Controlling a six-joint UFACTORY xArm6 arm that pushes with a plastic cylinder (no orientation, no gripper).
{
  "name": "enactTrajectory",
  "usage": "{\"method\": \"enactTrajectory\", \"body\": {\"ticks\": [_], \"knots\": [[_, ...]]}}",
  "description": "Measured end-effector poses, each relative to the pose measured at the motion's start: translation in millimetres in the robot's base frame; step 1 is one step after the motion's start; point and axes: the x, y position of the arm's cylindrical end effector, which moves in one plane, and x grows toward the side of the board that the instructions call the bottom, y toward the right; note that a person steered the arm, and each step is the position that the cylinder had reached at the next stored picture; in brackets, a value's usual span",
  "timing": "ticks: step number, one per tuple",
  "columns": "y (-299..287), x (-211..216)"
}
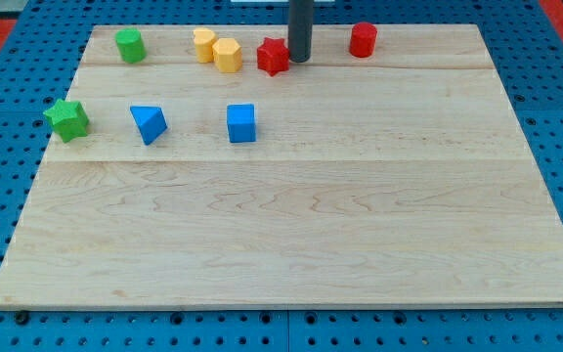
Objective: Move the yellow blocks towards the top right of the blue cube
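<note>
Yellow blocks sit left of the red star, which my tip touches; no gripper or writing shows

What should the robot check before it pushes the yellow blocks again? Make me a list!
1. Tip location: my tip sits just right of the red star block. Ok.
2. Tip touching a yellow block: no, the red star lies between. Not ok.
3. Yellow blocks together: the pale yellow block and the darker yellow block touch, near the view's top. Ok.
4. Yellow blocks at top right of the blue cube: they sit above and left of it. Not ok.
5. Target spot free: bare wood right of and above the cube. Ok.
6. Tip touching the red star: yes.
</note>
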Motion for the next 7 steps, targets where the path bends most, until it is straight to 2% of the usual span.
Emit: {"method": "enactTrajectory", "body": {"ticks": [1, 2, 4, 7], "knots": [[-12.9, 27.5], [-42.7, -15.4], [-19.4, -6.9], [-18.7, -6.3]]}}
